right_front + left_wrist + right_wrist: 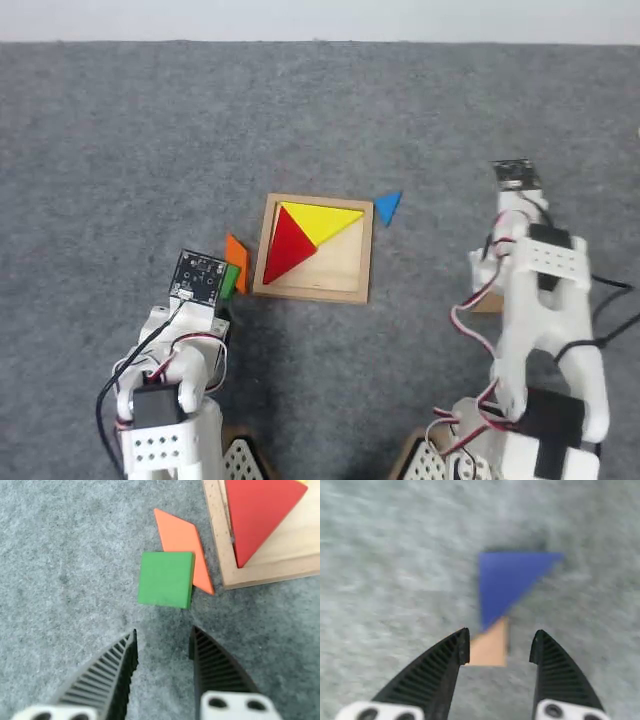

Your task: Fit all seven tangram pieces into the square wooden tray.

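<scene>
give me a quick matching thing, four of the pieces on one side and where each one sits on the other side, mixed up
Pieces:
1 red triangle
2 green square
3 orange piece
4 blue triangle

Places:
a on the carpet by the tray's far corner, right arm's side
b in the tray beside the yellow triangle
c on the carpet just ahead of the left gripper
d alongside the tray's wall on the left arm's side

Pairs: 1-b, 2-c, 3-d, 4-a
</scene>
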